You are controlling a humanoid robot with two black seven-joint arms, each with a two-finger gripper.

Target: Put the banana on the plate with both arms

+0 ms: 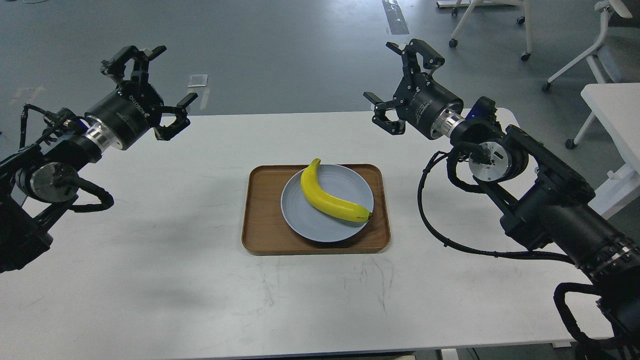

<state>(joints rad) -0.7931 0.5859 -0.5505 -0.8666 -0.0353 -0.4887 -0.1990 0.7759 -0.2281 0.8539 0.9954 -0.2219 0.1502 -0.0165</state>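
My black left gripper (159,86) hangs wide open and empty above the white table (150,260), while the curved yellow banana (331,194) already lies across the round blue-grey plate (310,220) on the brown wooden tray (260,225), nothing obstructing, and the black right gripper (400,80), likewise spread and empty, suggests the task looks finished.

Bare white table (165,260) all around the wooden tray (260,215); open approach from both sides and above.
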